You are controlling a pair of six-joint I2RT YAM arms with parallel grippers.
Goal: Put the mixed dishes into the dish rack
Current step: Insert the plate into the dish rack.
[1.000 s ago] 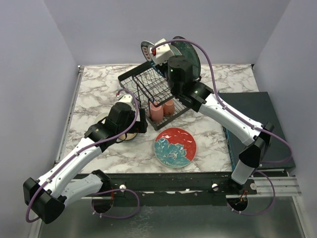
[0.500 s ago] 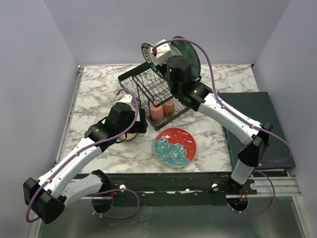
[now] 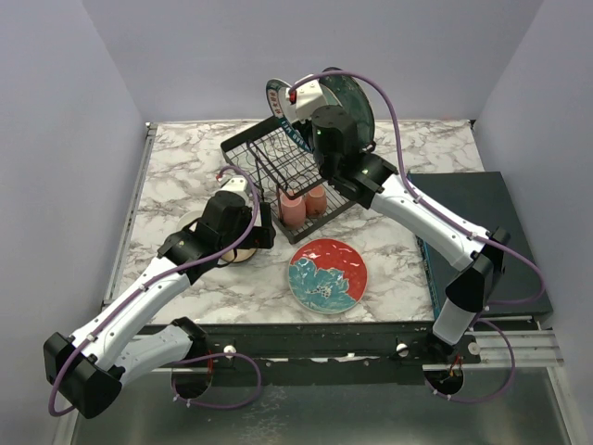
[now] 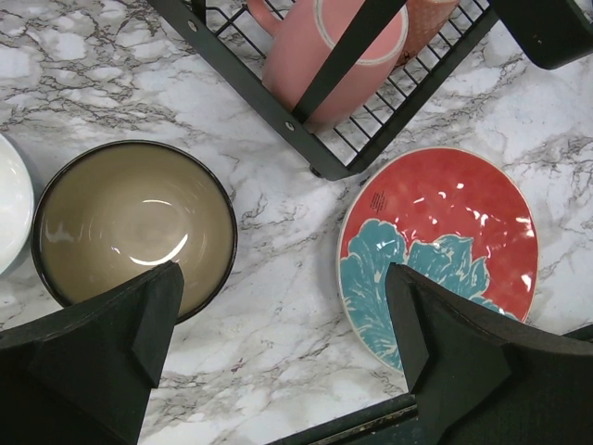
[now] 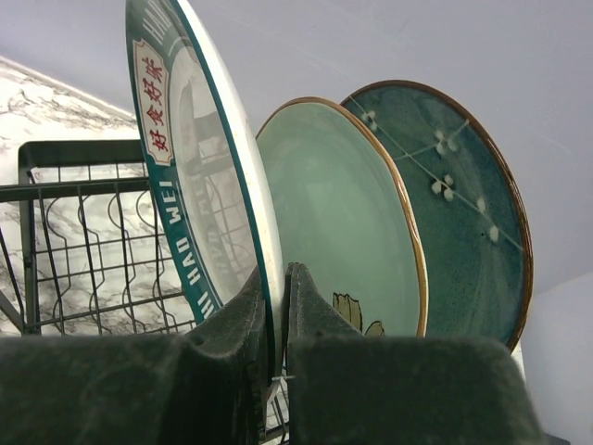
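Your right gripper (image 5: 278, 297) pinches the white plate (image 5: 208, 213) upright by its rim; the rack (image 5: 74, 151) lies below, beside the green plate (image 5: 343, 232).

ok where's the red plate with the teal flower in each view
top external: red plate lies flat on the table, low centre, just in front of the dish rack
left wrist: red plate on the right side, below the rack's corner
right wrist: not in it
shared landmark: the black dish rack, seen in all three
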